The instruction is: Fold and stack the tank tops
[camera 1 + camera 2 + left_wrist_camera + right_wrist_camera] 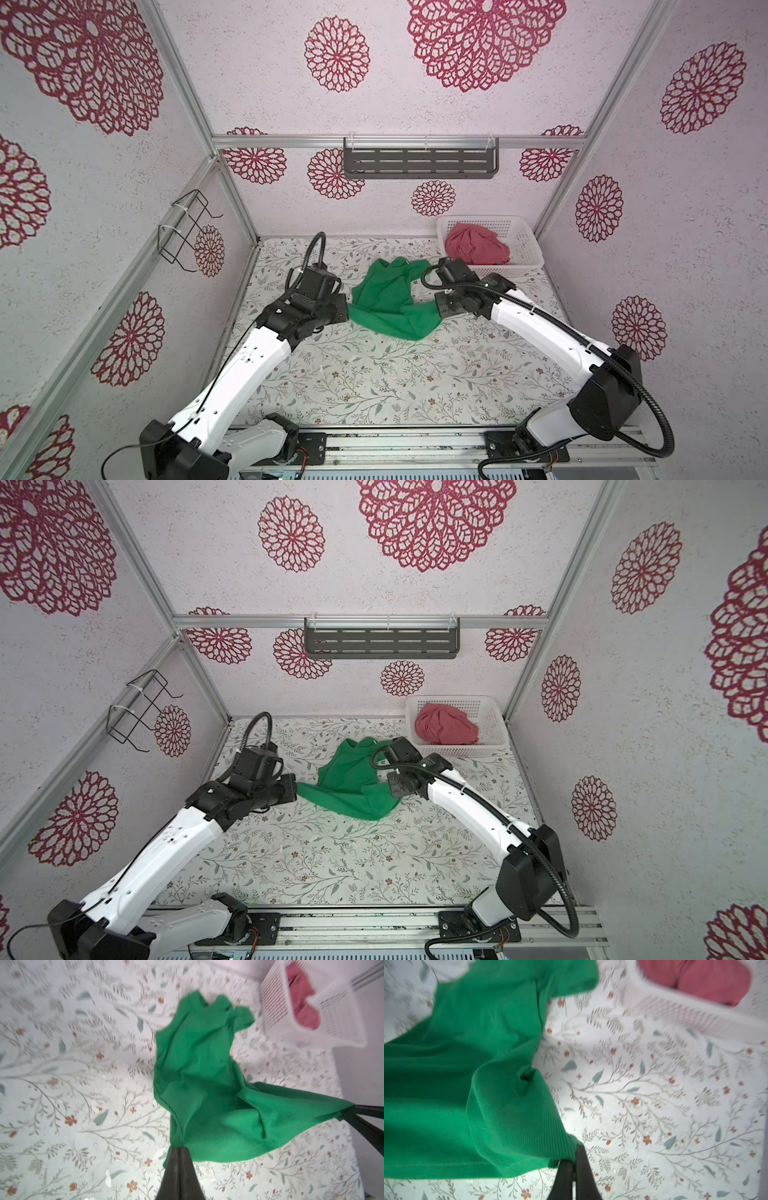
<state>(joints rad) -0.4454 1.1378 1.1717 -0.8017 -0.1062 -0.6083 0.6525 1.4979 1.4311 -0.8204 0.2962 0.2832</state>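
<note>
Lying in white basket (527, 246): pink top (476, 249) (bunched).

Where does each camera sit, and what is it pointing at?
Top views: high above the arm bases, looking down at the table; left arm and right arm show.
Left wrist: on its arm, looking along the left fingers pinching the green tank top.
Right wrist: same, along the right fingers, pinching it too.
Shared: both wrist views catch the pink tank top in the basket.
</note>
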